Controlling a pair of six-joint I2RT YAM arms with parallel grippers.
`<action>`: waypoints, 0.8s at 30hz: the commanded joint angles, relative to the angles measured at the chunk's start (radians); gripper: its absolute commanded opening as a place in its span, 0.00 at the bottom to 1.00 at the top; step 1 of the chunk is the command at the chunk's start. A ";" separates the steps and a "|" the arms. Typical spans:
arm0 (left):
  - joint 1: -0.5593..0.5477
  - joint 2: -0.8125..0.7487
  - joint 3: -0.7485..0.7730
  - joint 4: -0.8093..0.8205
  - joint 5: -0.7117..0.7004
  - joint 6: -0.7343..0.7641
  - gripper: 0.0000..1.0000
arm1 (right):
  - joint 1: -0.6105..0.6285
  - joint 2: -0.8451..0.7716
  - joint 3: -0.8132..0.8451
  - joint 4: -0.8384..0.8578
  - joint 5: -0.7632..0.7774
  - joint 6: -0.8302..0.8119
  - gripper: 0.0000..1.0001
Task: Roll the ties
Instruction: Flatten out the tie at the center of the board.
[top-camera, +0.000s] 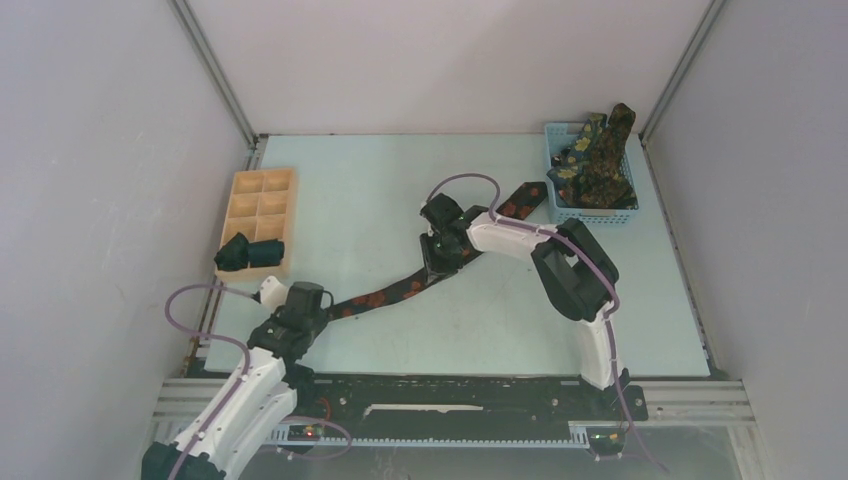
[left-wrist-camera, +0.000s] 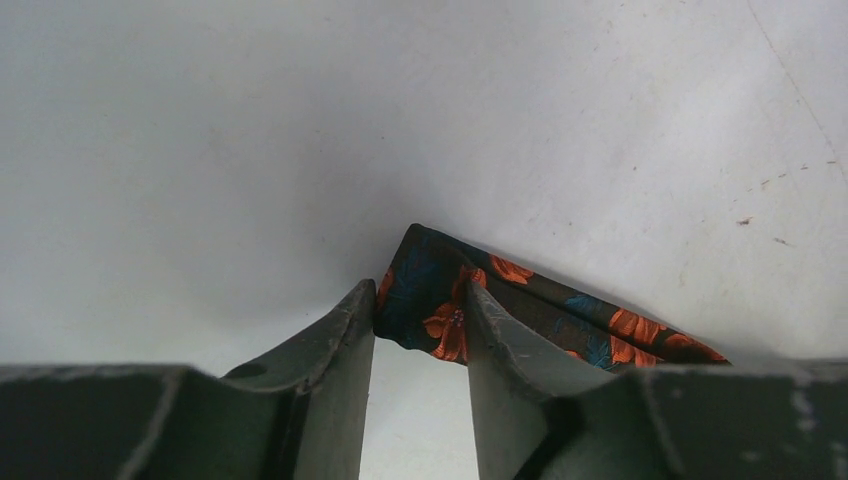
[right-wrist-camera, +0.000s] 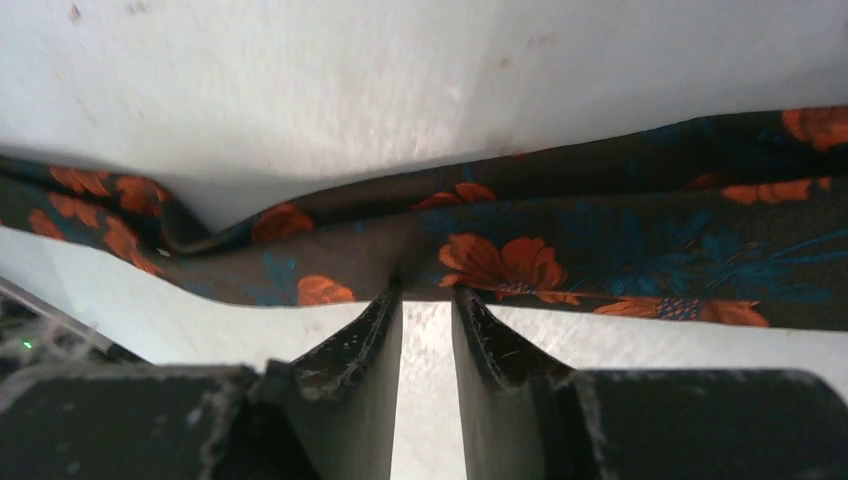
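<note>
From above: the black tie (top-camera: 390, 292) with red-orange flowers lies slantwise across the table (top-camera: 400, 180). It runs from my left pincer (top-camera: 322, 310) up toward the blue basket (top-camera: 553, 135) holding other ties (top-camera: 600, 160). My right pincer (top-camera: 437, 262) is down on its middle. A rolled dark tie (top-camera: 250, 253) sits at the near end of the wooden tray (top-camera: 262, 173).

Left wrist: my fingers (left-wrist-camera: 330, 360) flank the tie's pointed end with a gap between them; I cannot tell whether they pinch it.

Right wrist: my fingertips (right-wrist-camera: 365, 330) are parted at the tie's puckered edge.

Tie (top-camera: 385, 296) between tray (top-camera: 265, 173) and basket (top-camera: 590, 215)
</note>
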 joint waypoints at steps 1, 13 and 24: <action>0.010 -0.043 0.017 0.019 0.021 0.008 0.45 | -0.037 0.058 -0.008 0.045 0.039 0.046 0.28; 0.010 -0.120 0.000 0.027 0.049 0.003 0.56 | -0.164 0.179 0.152 0.025 0.030 0.013 0.26; 0.010 -0.202 -0.018 0.067 0.108 0.018 0.60 | -0.202 0.152 0.272 -0.033 0.010 -0.069 0.26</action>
